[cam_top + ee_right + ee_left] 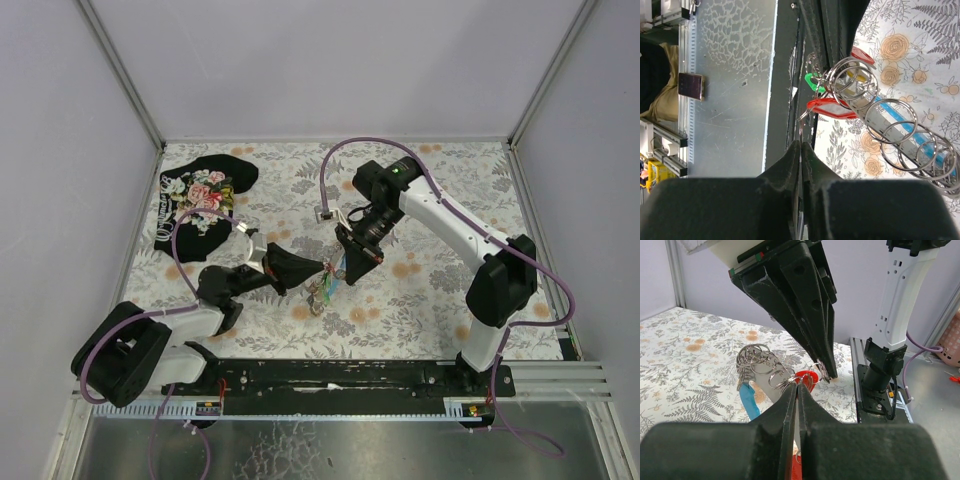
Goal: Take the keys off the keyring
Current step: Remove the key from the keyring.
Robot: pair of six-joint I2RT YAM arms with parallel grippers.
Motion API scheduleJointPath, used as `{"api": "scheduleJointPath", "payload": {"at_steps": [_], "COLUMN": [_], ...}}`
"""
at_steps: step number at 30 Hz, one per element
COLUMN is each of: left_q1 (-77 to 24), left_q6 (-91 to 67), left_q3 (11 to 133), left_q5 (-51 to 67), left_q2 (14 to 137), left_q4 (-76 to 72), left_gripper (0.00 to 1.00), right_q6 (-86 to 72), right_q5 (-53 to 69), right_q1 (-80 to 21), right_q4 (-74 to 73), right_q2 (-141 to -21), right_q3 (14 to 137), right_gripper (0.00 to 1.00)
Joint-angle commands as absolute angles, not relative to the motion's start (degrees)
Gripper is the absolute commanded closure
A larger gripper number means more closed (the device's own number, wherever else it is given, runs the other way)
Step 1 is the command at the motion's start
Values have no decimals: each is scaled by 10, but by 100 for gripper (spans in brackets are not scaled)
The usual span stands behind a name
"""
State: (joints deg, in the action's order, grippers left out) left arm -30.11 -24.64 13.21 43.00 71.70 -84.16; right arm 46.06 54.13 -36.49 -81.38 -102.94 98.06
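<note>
Keys and keyring hang mid-frame in the top view, lifted off the table. Left pincer is clamped on a ring. Right pincer is closed beside the red key, but what it grips is unclear. Steady the ring and work one key along the coil.

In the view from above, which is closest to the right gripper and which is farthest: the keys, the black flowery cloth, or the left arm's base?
1. keys, in the middle, just beside the right gripper.
2. black flowery cloth, far-left corner.
3. left arm's base, near-left corner.
</note>
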Motion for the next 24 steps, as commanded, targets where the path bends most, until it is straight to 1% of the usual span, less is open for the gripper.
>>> {"api": "scheduleJointPath", "payload": {"at_steps": [1, 6, 9, 13, 18, 21, 24], "left_q1": [-296, -296, -296, -296, -296, -296, -297], "left_q6": [-247, -251, -251, -250, -252, -256, -263], "left_q3": [126, 125, 122, 121, 125, 126, 129], "left_q5": [397, 394, 390, 387, 393, 395, 398], "left_q2": [709, 700, 695, 693, 696, 696, 697], "left_q4": [-911, -913, -912, -912, -912, -913, -912], "left_gripper": [100, 100, 100, 100, 100, 100, 100], "right_q6": [468, 456, 452, 441, 435, 439, 432], "right_q5": [580, 599, 599, 578, 562, 561, 572], "right_q1": [-367, -354, -343, -339, -338, -339, -339], "right_q4": [-844, -842, -839, -822, -811, -806, -782], "right_q2": [-1027, -1032, -1033, -1023, -1004, -996, -995], "right_q3": [986, 997, 995, 976, 970, 980, 1000], "right_gripper": [91, 90, 82, 75, 64, 61, 60]}}
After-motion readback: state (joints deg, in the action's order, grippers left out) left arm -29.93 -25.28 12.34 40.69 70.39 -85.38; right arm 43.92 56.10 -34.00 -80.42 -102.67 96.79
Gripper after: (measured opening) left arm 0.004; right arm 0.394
